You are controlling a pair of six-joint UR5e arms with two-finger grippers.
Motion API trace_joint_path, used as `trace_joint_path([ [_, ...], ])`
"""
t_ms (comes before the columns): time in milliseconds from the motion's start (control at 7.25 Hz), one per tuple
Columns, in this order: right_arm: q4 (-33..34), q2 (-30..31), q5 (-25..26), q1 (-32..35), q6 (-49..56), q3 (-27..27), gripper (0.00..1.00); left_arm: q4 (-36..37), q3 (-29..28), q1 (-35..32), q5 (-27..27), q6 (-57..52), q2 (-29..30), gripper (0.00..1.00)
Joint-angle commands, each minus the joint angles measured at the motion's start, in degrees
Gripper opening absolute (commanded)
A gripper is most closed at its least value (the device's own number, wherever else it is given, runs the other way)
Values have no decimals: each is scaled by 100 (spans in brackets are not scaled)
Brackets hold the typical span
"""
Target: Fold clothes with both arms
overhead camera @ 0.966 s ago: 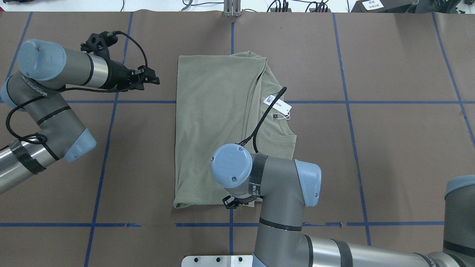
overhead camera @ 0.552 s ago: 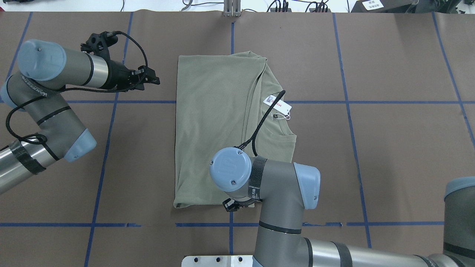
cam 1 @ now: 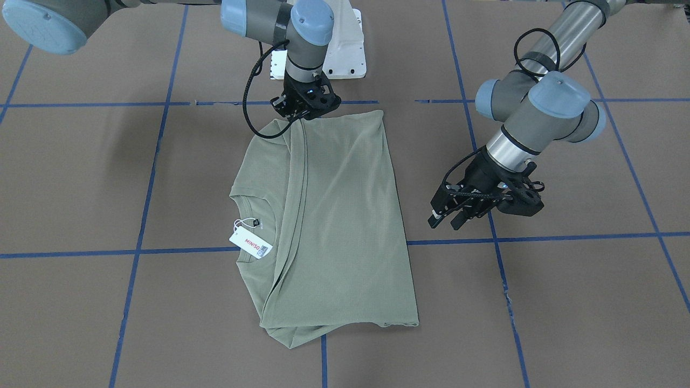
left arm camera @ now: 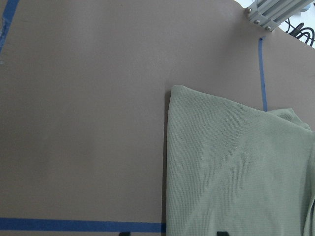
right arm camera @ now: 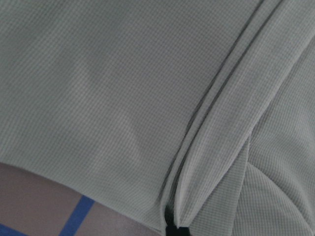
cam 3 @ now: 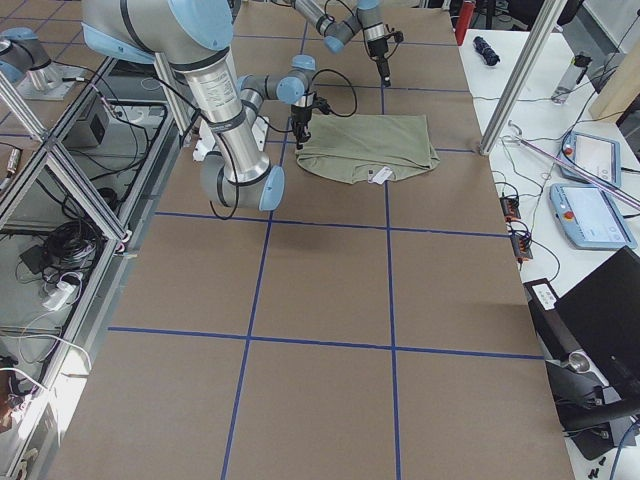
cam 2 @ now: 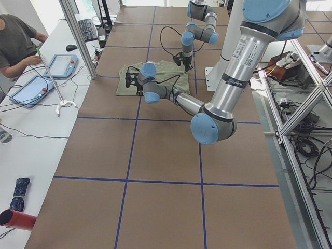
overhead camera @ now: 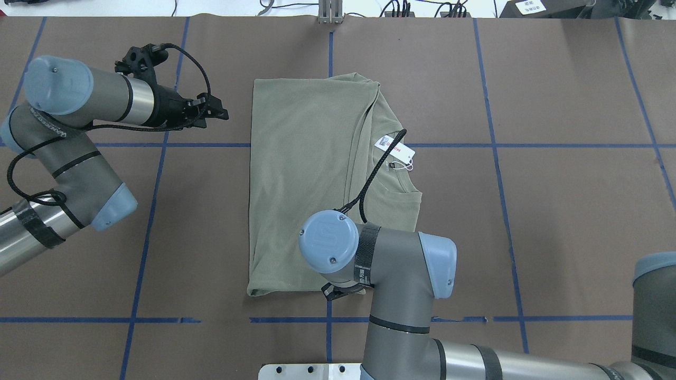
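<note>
Pretty much all matt here, barely any shine

The sage-green knit shirt is soft cloth with a fine waffle texture, and its white card hang tag is smooth. The brown table cover looks like matt paper, with blue tape lines. The grey left robot arm has a satin shell, a brushed silver metal sleeve and light-blue plastic caps.

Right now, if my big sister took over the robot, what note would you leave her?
Right gripper: shut on the robot-side edge of the sage-green knit shirt, pinching a fold.
Left gripper: open and empty, hovering over the bare table beside the shirt's far end, not touching it.
Shirt: flat mid-table, with the collar and MINISO hang tag showing on the robot's right side.
Done: one side is folded over into a long panel.
Left: probably the remaining folds, since it isn't a compact bundle yet.
</note>
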State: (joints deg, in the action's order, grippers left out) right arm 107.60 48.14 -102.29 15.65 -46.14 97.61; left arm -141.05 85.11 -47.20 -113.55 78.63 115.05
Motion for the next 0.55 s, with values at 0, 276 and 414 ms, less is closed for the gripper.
trace_joint_path([
  [0, 33, 20, -45, 8, 0, 30, 0, -2, 14, 0, 0, 3, 9, 66],
  [276, 320, 220, -404, 332, 70, 352, 0, -2, 14, 0, 0, 3, 9, 66],
  [414, 515, 431, -397, 386, 340, 651, 0, -2, 14, 0, 0, 3, 9, 66],
])
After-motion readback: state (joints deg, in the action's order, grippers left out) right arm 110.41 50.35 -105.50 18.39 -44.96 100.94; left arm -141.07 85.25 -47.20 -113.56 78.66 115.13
